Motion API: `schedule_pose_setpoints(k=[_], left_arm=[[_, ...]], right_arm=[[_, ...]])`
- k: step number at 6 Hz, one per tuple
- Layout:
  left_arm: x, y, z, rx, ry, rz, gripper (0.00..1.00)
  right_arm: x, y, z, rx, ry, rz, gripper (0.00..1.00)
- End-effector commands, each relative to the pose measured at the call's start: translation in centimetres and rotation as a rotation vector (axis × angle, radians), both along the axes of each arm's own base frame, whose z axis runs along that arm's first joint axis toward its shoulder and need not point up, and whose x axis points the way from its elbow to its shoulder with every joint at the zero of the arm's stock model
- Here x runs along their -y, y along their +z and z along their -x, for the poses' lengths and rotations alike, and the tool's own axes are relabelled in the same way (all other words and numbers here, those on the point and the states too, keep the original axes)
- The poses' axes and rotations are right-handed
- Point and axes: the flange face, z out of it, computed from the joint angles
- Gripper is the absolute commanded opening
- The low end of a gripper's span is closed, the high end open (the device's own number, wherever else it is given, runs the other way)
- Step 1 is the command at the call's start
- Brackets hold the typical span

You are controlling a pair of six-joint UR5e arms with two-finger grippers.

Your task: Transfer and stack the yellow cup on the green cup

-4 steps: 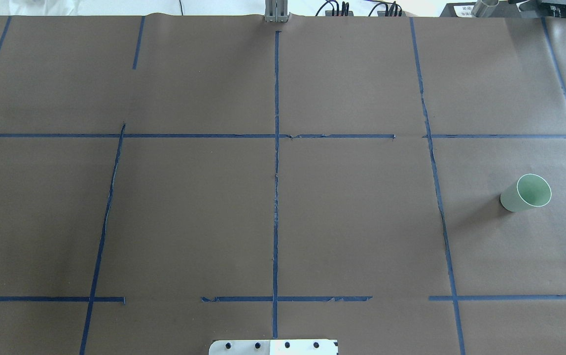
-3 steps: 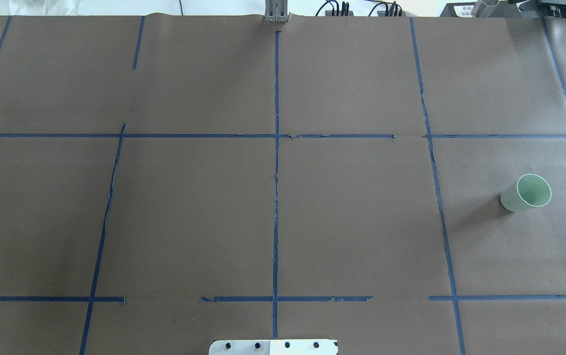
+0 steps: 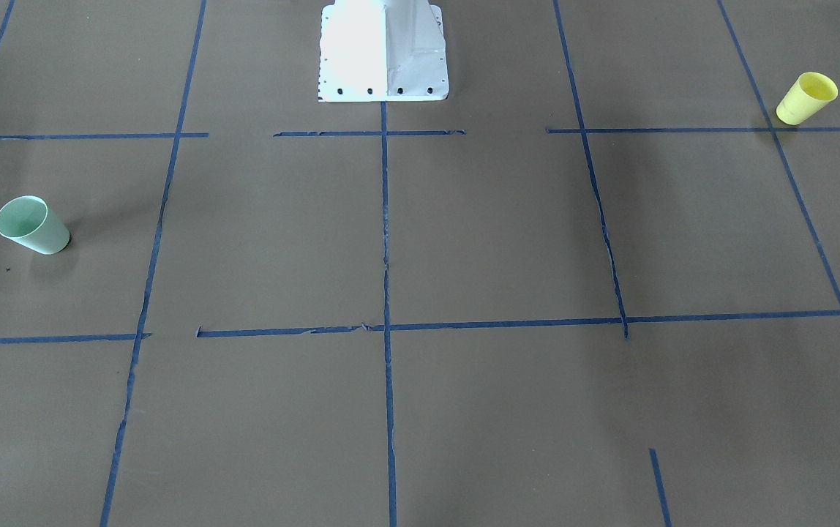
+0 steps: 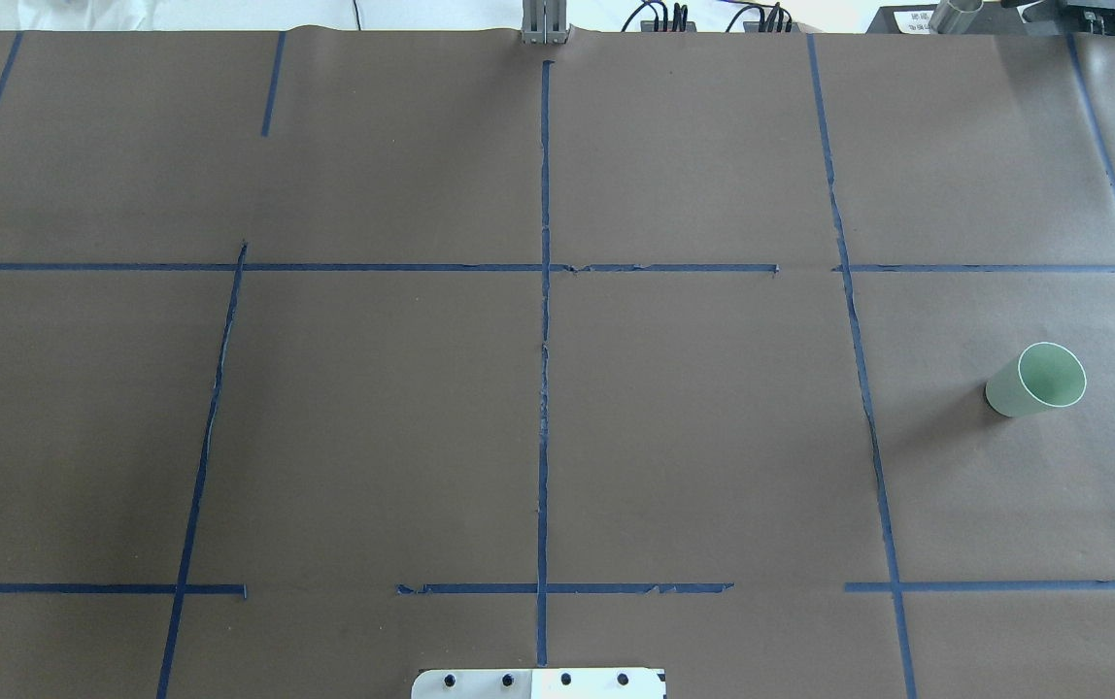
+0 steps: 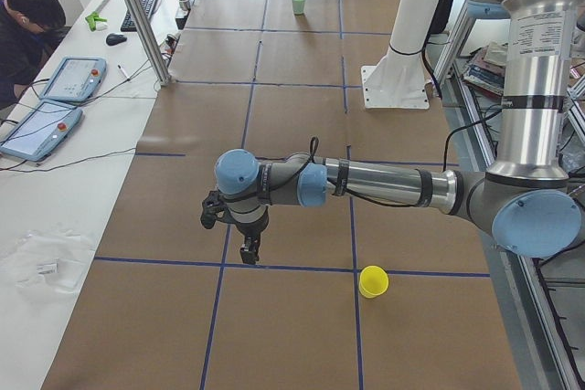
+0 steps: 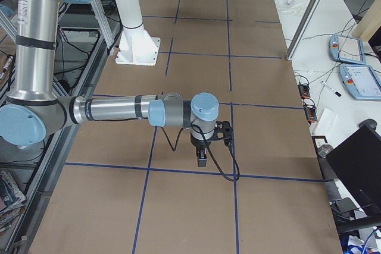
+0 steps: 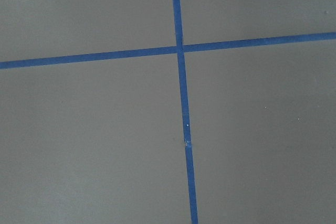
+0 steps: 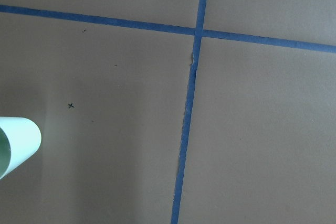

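**A:** Left gripper [image 5: 248, 255]: is it hanging open or closed?

**B:** I cannot tell. It is showing only in the exterior left view, centre-left of the frame, pointing down over a blue tape line [image 5: 274, 268]. Its wrist camera is showing just tape and brown paper [image 7: 94, 140], no fingers.

**A:** And the right gripper?

**B:** Same entry. The right gripper [image 6: 202, 162] is appearing only in the exterior right view, mid-frame, pointing down above the tape, and its state is not readable. Its wrist camera is catching part of the green cup [image 8: 16, 145] at the left edge.

**A:** Where is the yellow cup sitting?

**B:** The yellow cup [image 5: 372, 281] is standing mouth up at lower centre of the exterior left view, near the left gripper but apart from it, just below the tape line. In the front-facing view it is sitting in the upper right corner, while the green cup is standing upright at the middle left edge. The two are well apart, so neither gripper is carrying a cup.

**A:** Handling notes?

**B:** I am judging it as light, thin, smooth plastic that is probably slippery, with a wall likely flexing under a hard squeeze. Being empty, it is apt to tip if nudged. I am recommending a gentle pinch at the rim, one finger inside and one outside, which leaves the narrow lower body free for nesting into the green cup.
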Motion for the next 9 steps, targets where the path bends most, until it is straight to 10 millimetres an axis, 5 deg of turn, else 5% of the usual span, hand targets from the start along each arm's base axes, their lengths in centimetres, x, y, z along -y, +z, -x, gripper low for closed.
schedule_pose_setpoints(k=[1, 3, 4, 5, 6, 7, 9], left_arm=[[3.7, -4.2, -0.3, -0.008, -0.004, -0.116, 1.00], [3.0, -10.8, -0.8, 0.063, -0.113, -0.177, 1.00], [0.0, -12.5, -5.4, 0.155, -0.100, -0.192, 1.00], [-1.3, -15.4, -11.4, 0.181, -0.273, -0.073, 1.00], [-3.8, -18.4, -19.0, 0.221, -0.404, -0.026, 1.00], [-7.4, -18.8, -23.3, 0.266, -0.569, 0.017, 1.00], [-14.4, -16.8, -24.4, 0.335, -0.881, 0.068, 1.00]], right_arm=[[0.2, -0.2, 0.0, 0.000, 0.001, -0.003, 1.00], [0.3, -0.2, 0.0, 0.002, 0.002, -0.001, 1.00], [0.3, -0.2, 0.0, 0.003, 0.002, -0.001, 1.00], [0.3, -0.1, 0.1, 0.003, 0.001, 0.001, 1.00], [0.4, -0.2, 0.1, 0.003, 0.001, -0.001, 1.00], [0.3, -0.1, 0.1, 0.006, 0.001, 0.001, 1.00], [0.4, -0.2, 0.2, 0.011, 0.000, -0.002, 1.00]])
